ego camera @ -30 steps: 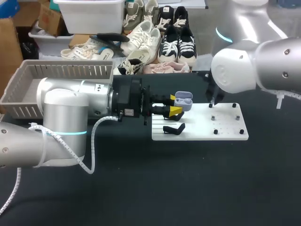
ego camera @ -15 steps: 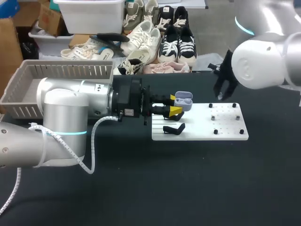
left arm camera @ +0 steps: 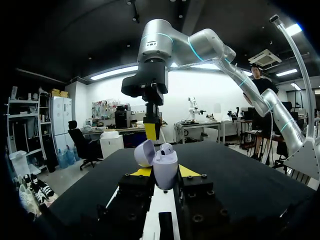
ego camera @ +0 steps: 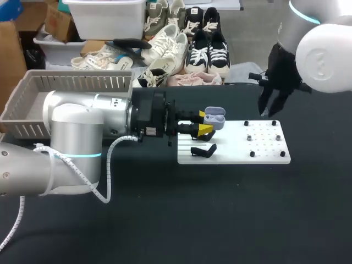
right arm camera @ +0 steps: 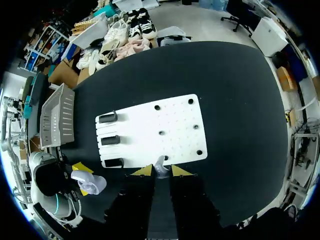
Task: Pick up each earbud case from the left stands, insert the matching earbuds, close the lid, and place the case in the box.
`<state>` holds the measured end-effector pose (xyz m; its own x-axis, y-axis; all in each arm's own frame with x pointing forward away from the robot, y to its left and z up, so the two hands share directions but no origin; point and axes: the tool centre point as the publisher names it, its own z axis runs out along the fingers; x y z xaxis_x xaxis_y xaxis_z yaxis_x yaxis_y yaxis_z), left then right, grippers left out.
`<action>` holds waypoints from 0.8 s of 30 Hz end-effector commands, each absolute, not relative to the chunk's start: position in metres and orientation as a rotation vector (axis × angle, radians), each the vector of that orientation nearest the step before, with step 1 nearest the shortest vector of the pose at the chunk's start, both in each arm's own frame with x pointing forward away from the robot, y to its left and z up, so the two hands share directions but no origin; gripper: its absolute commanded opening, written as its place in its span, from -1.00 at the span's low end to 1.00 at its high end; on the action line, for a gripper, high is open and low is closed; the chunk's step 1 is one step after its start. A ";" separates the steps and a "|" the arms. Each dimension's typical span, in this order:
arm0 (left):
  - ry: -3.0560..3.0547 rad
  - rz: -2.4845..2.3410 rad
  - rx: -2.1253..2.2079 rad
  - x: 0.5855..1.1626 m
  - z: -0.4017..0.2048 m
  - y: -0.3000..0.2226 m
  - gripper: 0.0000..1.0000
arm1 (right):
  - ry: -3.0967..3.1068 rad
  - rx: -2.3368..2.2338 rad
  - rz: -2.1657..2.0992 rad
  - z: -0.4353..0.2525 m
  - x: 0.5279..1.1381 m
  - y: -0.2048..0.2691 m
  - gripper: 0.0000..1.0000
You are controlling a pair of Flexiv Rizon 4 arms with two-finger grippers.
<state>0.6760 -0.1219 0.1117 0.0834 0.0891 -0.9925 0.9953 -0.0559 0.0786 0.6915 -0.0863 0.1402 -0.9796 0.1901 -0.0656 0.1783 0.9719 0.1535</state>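
Case: the lavender earbud case (ego camera: 214, 116) is lid-up and open, held over the stand end of the white board (ego camera: 264, 148), above the black counter (ego camera: 165, 220).
Left hand: the left hand (ego camera: 205, 122) pinches the case from both sides with its yellow tips.
Seated earbud: in the left wrist view one seated earbud (left arm camera: 166, 148) sits in the case body.
Right hand: the right hand (right arm camera: 159, 171) is raised above the board's far edge. It is pressed on a small pale piece that looks like a loose earbud (right arm camera: 160, 165).
Risk, misalignment: the free socket is small. An off-centre descent would likely set the bud on the rim or knock the seated one.
Risk, slip: the grip on the bud looks thin. A nudge against the lid could drop it onto the counter.
Risk, push-through: downward force may tilt the case in the left hand.
Risk, lid: a proud bud would probably stop the lid closing.
Box: the grey basket (ego camera: 33, 88) stands well apart, behind the left arm.
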 end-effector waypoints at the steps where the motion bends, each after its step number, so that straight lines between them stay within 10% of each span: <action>1: 1.188 -1.142 1.351 0.676 0.111 -0.122 -1.00 | 3.033 0.305 0.189 0.147 0.679 -0.084 -1.00; 24: 1.188 -1.142 1.351 0.676 0.111 -0.122 -1.00 | 2.962 0.166 0.157 0.174 0.674 -0.073 -1.00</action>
